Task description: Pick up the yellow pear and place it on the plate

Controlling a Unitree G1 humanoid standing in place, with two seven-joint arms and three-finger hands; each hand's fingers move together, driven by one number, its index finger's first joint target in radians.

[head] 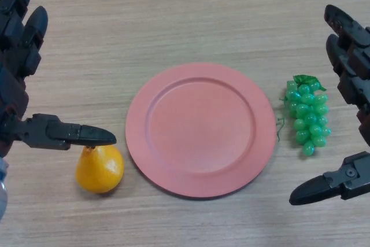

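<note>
A yellow pear (100, 169) lies on the wooden table just left of a pink plate (200, 129). My left hand (16, 79) is at the left edge, open, fingers straight; its thumb (75, 134) reaches out over the pear's top, well above its stem end. My right hand (352, 79) is at the right edge, open and empty, its thumb (324, 186) low at the right, apart from the plate.
A bunch of green grapes (307, 114) lies right of the plate, between it and my right hand. The wooden table (185, 15) extends beyond the plate.
</note>
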